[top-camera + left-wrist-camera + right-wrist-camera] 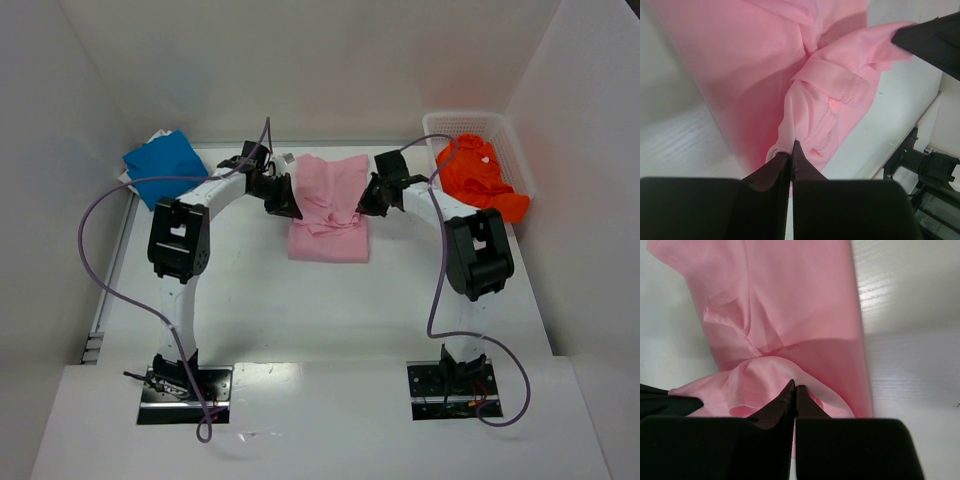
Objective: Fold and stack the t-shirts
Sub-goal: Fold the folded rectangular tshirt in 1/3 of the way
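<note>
The pink t-shirt (790,300) runs past the top edge of both wrist views; right of it, the orange t-shirt (478,180) hides much of the floor of the white mesh basket (470,121).

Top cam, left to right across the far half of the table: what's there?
Bright blue cloth t-shirt → left gripper → light pink cloth t-shirt → right gripper → vivid orange cloth t-shirt, lying in the white plastic mesh basket.
</note>
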